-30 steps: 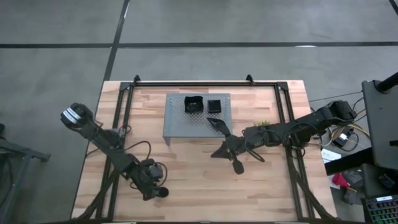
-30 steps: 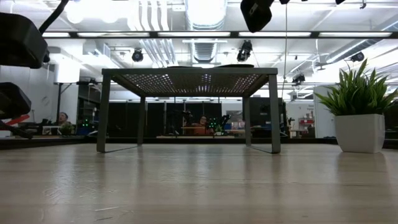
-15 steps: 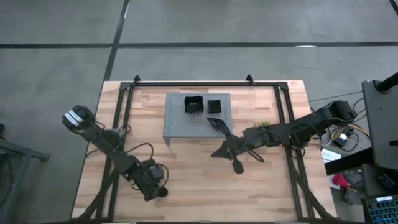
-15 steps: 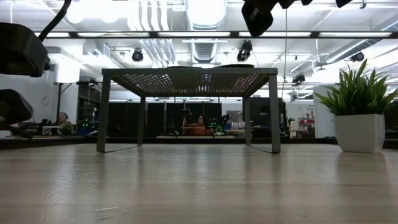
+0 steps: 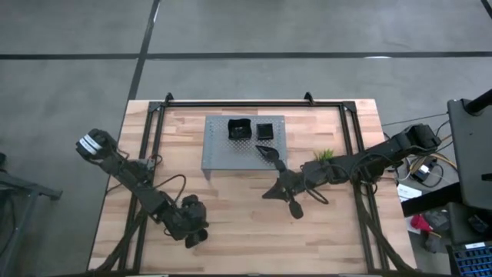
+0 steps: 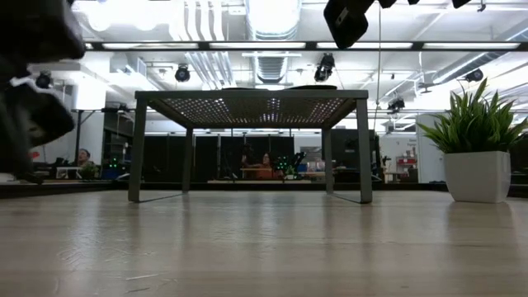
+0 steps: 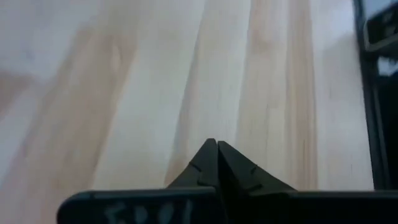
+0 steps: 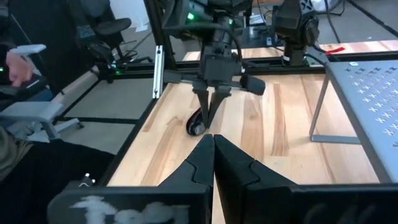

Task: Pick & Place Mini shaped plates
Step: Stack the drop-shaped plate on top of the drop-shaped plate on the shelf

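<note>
Two small square black plates point(image 5: 240, 128) point(image 5: 264, 130) sit on the far part of the grey perforated rack point(image 5: 223, 154). A leaf-shaped black plate point(image 5: 267, 154) lies near the rack's near right corner. My left gripper point(image 7: 217, 144) is shut with nothing between its fingers. It points down over bare wood at the table's near left point(image 5: 192, 229), and it also shows far off in the right wrist view point(image 8: 208, 121). My right gripper point(image 8: 213, 138) is shut and empty. It hovers in front of the rack point(image 5: 265, 192), pointing toward the table's left.
A small green plant in a white pot point(image 6: 474, 124) stands right of the rack, partly under my right arm point(image 5: 323, 155). Black frame rails point(image 5: 150, 154) run along the table's left, right and far sides. Bare wood lies between the two grippers.
My left gripper has shut on nothing and has shifted a little toward the table's right edge while its wrist turned. The plates have stayed where they were.
</note>
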Controlling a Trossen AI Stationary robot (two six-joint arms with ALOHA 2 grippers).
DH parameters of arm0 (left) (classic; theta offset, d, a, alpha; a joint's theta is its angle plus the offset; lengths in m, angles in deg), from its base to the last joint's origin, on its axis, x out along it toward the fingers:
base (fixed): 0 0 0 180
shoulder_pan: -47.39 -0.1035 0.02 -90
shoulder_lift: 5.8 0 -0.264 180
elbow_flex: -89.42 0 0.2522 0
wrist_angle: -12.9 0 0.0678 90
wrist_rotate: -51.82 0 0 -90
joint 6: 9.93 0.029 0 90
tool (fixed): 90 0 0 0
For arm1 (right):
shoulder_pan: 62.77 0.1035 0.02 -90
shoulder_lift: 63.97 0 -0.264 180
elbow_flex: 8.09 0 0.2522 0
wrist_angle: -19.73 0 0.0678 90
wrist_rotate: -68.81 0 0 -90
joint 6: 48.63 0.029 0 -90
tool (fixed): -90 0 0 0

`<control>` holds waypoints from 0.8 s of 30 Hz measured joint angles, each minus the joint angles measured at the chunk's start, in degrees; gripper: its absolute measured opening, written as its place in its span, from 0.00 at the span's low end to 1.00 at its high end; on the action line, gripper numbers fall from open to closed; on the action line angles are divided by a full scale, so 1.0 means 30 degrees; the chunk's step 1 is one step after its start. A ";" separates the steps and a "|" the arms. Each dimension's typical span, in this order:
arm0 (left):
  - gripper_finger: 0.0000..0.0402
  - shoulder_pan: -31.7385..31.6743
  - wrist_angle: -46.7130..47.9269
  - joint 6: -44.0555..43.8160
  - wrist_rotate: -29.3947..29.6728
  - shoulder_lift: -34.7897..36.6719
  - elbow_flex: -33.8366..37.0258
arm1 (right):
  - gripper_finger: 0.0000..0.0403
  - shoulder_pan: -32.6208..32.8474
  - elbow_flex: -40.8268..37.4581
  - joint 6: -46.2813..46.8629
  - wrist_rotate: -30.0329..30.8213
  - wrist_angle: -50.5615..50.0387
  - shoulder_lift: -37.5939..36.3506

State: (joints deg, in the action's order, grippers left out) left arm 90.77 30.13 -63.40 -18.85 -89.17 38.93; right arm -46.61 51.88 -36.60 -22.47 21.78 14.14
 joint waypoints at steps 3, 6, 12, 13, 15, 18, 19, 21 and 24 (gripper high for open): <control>0.00 0.0000 -0.0773 0.0928 0.1925 0.0022 0.0000 | 0.02 0.0297 -0.0088 0.0000 0.0603 0.0035 0.0000; 0.00 -0.0007 -0.1192 0.1417 0.4306 0.0039 0.0000 | 0.02 0.0558 -0.0206 -0.0075 0.1551 0.0051 0.0000; 0.00 -0.0007 -0.2150 0.1440 0.8262 0.0306 0.0000 | 0.02 0.0812 -0.0340 -0.0073 0.3287 0.0262 0.0000; 0.00 -0.0015 -0.2369 0.1606 0.8430 0.0429 0.0000 | 0.02 0.0820 -0.0343 -0.0073 0.3361 0.0304 0.0000; 0.00 -0.0015 -0.2532 0.2215 0.8236 0.0747 0.0000 | 0.02 0.0824 -0.0343 -0.0073 0.3383 0.0372 0.0000; 0.00 -0.0005 -0.2616 0.3072 0.6030 0.1342 0.0000 | 0.02 0.0824 -0.0349 -0.0062 0.3435 0.0379 0.0000; 0.00 0.0000 -0.2654 0.3112 0.5254 0.1494 0.0000 | 0.02 0.0824 -0.0377 -0.0066 0.3438 0.0400 0.0000; 0.00 0.0000 -0.2632 0.3007 0.3454 0.1588 0.0000 | 0.02 0.0824 -0.0445 -0.0066 0.3439 0.0426 0.0000; 0.00 0.0007 -0.2556 0.2728 0.0273 0.1420 0.0019 | 0.02 0.0824 -0.0522 -0.0015 0.3443 0.0415 0.0000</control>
State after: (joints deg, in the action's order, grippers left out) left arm 90.79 22.46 -55.21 -18.03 -84.91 38.99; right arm -44.14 50.32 -36.64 -12.14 23.03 14.14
